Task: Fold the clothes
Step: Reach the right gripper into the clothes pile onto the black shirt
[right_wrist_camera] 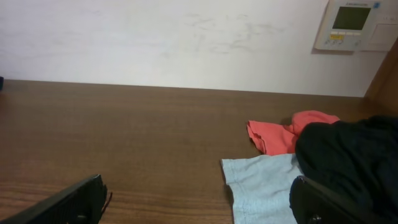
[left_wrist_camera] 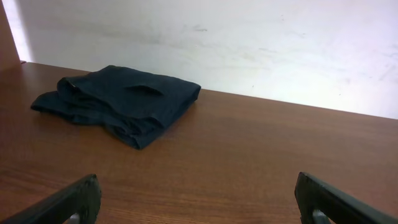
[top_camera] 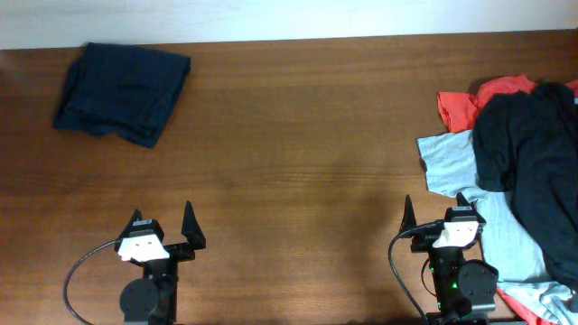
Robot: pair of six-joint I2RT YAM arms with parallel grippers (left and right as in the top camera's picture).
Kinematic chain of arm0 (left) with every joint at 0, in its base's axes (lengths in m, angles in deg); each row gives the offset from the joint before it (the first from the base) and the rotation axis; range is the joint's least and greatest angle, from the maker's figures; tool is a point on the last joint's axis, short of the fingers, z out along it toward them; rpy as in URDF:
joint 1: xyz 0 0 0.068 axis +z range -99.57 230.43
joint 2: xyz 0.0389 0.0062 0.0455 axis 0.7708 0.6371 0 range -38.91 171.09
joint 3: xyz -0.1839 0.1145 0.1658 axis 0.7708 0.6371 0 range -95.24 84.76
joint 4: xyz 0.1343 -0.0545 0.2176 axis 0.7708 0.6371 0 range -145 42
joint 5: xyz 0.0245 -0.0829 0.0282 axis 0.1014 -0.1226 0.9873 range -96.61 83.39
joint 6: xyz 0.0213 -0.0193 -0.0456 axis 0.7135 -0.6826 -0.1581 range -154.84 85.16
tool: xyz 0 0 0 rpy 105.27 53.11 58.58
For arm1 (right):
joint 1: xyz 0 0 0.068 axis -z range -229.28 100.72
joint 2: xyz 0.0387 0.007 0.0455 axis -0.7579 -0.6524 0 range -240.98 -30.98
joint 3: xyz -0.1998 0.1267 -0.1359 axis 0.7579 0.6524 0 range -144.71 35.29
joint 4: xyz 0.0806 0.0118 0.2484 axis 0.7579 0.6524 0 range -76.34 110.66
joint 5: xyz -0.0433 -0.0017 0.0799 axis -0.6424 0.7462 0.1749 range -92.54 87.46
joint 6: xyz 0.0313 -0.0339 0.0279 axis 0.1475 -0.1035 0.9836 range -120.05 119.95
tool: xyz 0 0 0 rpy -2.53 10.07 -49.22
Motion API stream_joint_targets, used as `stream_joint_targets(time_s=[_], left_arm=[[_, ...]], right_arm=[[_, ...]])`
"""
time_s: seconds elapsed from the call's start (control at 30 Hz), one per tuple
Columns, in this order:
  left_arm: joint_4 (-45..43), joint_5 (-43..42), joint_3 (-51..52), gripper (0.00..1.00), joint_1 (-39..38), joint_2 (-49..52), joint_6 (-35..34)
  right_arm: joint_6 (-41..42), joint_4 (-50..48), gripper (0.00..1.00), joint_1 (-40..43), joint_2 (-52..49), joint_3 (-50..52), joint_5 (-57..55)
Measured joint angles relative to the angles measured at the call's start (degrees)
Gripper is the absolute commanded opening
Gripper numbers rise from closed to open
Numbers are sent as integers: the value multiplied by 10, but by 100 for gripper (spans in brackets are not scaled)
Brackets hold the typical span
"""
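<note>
The left gripper [top_camera: 163, 217] and right gripper [top_camera: 435, 209] are wide open and empty; the navy shirt [top_camera: 122, 90] lies upper left, and the probably unfolded pile of clothes [top_camera: 533, 153] lies beside the right one.

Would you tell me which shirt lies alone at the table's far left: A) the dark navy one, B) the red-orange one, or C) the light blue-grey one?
A: the dark navy shirt lies folded alone there; the red-orange shirt and light blue-grey shirt are heaped at right.

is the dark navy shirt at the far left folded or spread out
Folded. The navy shirt lies as a compact, roughly square bundle, and the left wrist view shows stacked layers along its near edge.
</note>
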Motion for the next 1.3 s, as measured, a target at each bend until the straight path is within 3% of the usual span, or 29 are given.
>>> stream_joint_targets(time_s=[0.33, 0.47, 0.6, 0.77, 1.07, 1.3], left_arm=[[0, 0, 0, 99, 0, 0, 0], [0, 0, 0, 99, 0, 0, 0], [0, 0, 0, 99, 0, 0, 0], [0, 0, 0, 99, 0, 0, 0], [0, 0, 0, 99, 0, 0, 0], [0, 0, 0, 99, 0, 0, 0]], right_arm=[[14, -4, 98, 0, 0, -1, 89], [53, 46, 98, 0, 0, -30, 135], [71, 120, 99, 0, -5, -118, 145], [81, 206, 99, 0, -47, -313, 101], [70, 426, 99, 0, -314, -653, 5], [56, 535, 99, 2, -559, -807, -55]])
